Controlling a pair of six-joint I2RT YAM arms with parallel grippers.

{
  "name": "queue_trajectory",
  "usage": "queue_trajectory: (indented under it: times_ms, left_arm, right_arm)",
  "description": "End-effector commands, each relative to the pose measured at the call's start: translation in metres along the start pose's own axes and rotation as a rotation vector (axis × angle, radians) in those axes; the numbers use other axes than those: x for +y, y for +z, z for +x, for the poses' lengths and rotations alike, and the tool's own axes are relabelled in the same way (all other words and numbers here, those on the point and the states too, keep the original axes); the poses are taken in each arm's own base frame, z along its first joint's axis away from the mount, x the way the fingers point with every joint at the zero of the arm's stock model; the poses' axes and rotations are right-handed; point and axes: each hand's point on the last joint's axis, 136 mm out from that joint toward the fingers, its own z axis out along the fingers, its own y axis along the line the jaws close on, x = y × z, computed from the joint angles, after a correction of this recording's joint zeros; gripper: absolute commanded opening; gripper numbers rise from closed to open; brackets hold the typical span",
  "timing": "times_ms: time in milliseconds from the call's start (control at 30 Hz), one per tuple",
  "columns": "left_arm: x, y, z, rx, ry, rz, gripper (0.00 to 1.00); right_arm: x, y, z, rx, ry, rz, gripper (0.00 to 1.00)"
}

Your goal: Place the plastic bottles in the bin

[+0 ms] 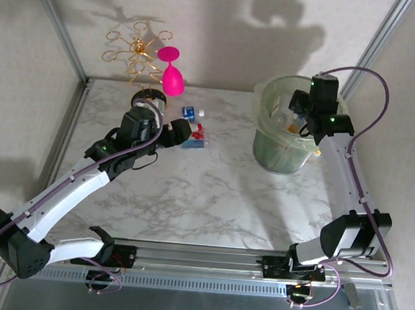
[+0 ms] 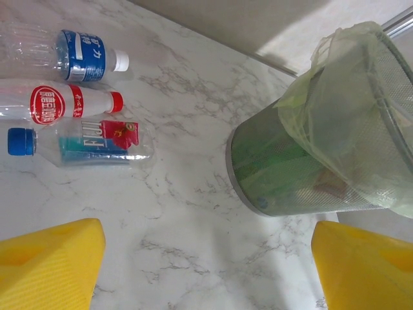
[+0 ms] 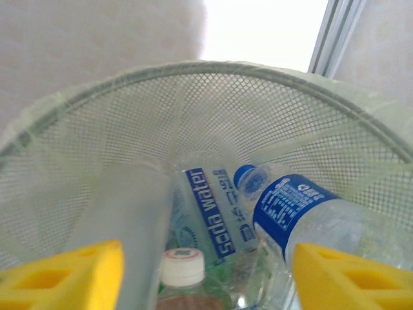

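**Marble tabletop with three loose bottles and a part-filled bin**

The left gripper (image 2: 206, 268) hung over the bare marble table (image 2: 193, 213), its yellow fingers (image 2: 48, 265) spread wide with nothing between them. Beyond it, at the left of the wrist view, three plastic bottles lay on their sides in a row. They were a white-capped bottle (image 2: 77, 55) with a blue label, a red-capped bottle (image 2: 58, 103) with a red label just beside it, and a blue-capped bottle (image 2: 84, 141) with a red-and-teal label next to that.

The bin (image 2: 290, 174), a round mesh basket lined with a pale-green bag, stood upright on the table's right side, well apart from the three bottles.

The right gripper (image 3: 206, 274) was poised over the bin's mouth, its jaws apart and gripping nothing. Below it, inside the bin, lay a soda water bottle (image 3: 213, 216). A navy-labelled bottle (image 3: 293, 206) lay tilted beside it, and a white-lidded bottle (image 3: 182, 266) showed nearest the fingers.

A pink wine glass (image 1: 172, 75) and a gold wire rack (image 1: 135, 49) stood near each other at the table's far edge by the back wall.
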Motion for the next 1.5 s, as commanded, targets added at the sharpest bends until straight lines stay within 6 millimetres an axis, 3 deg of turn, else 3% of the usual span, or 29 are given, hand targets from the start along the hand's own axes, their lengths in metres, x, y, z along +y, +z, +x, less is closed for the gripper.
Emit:
queue_trajectory:
  times_ms: [0,133,367,467,600,767,900,1167,1333,1467]
  left_arm:
    - [0.003,-0.006,-0.004,-0.017,0.013,-0.009,0.83]
    - [0.004,-0.003,-0.002,-0.007,0.011,-0.008,0.83]
    - [0.025,0.006,-0.003,0.008,-0.099,-0.034,0.83]
    - [0.045,0.006,-0.007,0.001,-0.169,-0.07,0.84]
    - [0.089,0.007,-0.005,0.001,-0.304,-0.17,0.85]
    - [0.139,0.006,0.006,0.021,-0.475,-0.252,0.85]
    - [0.159,0.0,0.006,0.0,-0.542,-0.272,0.85]
    - [0.161,-0.01,-0.002,-0.038,-0.532,-0.26,0.84]
    - [0.16,-0.015,-0.002,-0.037,-0.505,-0.26,0.84]
    - [0.162,-0.014,0.005,-0.031,-0.513,-0.25,0.84]
  right_arm:
    - [0.009,-0.031,-0.026,-0.079,0.035,-0.074,0.59]
    - [0.034,-0.046,-0.022,-0.058,-0.02,-0.18,0.53]
    - [0.149,-0.109,-0.005,-0.075,-0.226,-0.509,0.5]
    - [0.186,-0.12,0.015,-0.033,-0.302,-0.603,0.51]
    - [0.222,-0.119,0.051,0.007,-0.428,-0.619,0.56]
    - [0.259,-0.1,0.103,0.086,-0.599,-0.622,0.67]
    - [0.286,-0.07,0.139,0.174,-0.641,-0.651,0.8]
    - [0.337,-0.003,0.188,0.303,-0.615,-0.744,0.86]
    - [0.352,0.04,0.207,0.362,-0.602,-0.718,0.97]
    - [0.362,0.064,0.22,0.398,-0.584,-0.718,0.98]
